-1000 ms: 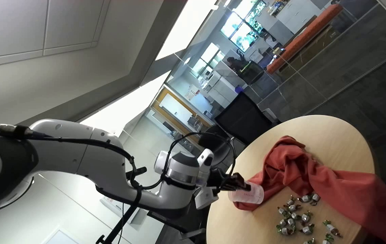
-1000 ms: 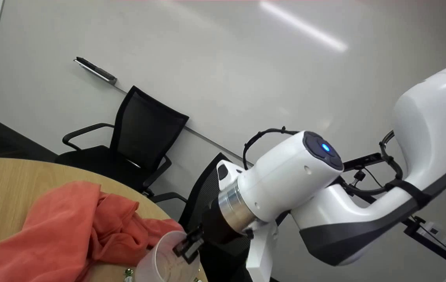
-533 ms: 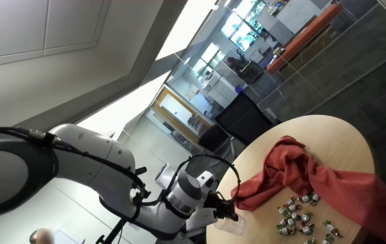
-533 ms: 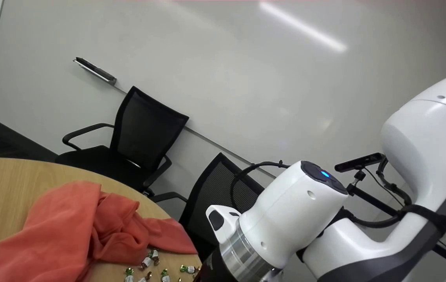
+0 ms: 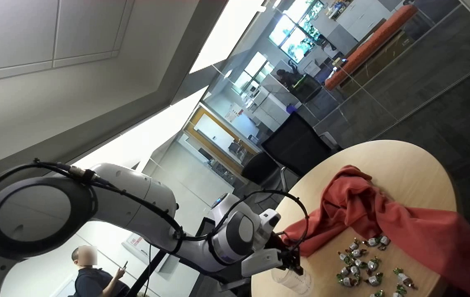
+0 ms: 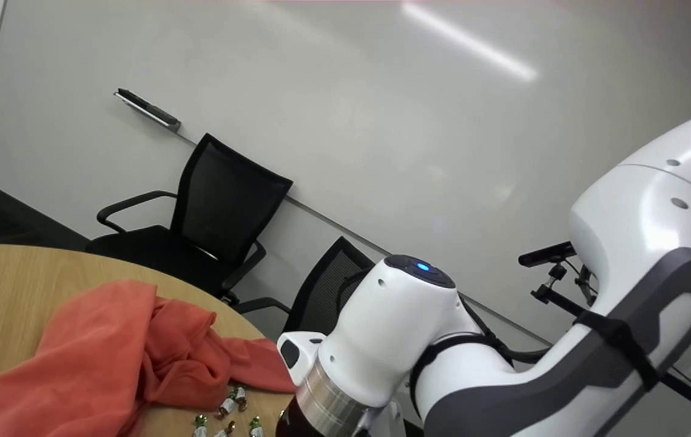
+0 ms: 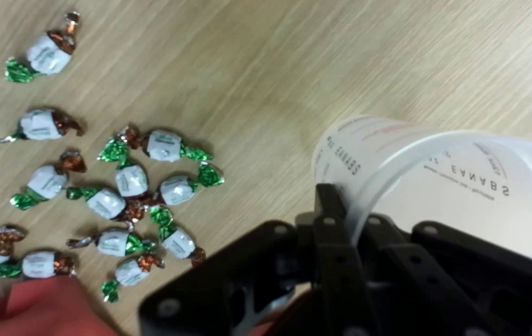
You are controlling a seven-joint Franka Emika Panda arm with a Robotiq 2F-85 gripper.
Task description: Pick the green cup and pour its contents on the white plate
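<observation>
Since the cup [image 7: 462, 191] looks too wide to span comfortably, I have the fingers [image 7: 338, 252] pinching just its wall at the rim, one inside and one outside. That one-sided hold, I judge, leaves the mouth free for pouring. The cup is translucent, printed plastic, not green, and no white plate shows in any view, so I trust what I see over the sentence. What I can make out of its inside holds no candy. In an exterior view the cup [image 5: 294, 282] is near the end of the red cloth [image 5: 354, 198], low at the tabletop [image 5: 404, 173]; whether its base touches, I can't tell. Wrapped candies [image 7: 131, 181] lie loose beside the cloth, most bunched, a few apart. I take them for the contents: a bunch like that is what an upended cup would leave, so the pouring looks done to me. Setting the cup down would come next; held at one edge, its thin wall may flex and let it swing, so I'd get the base flat before letting go.
</observation>
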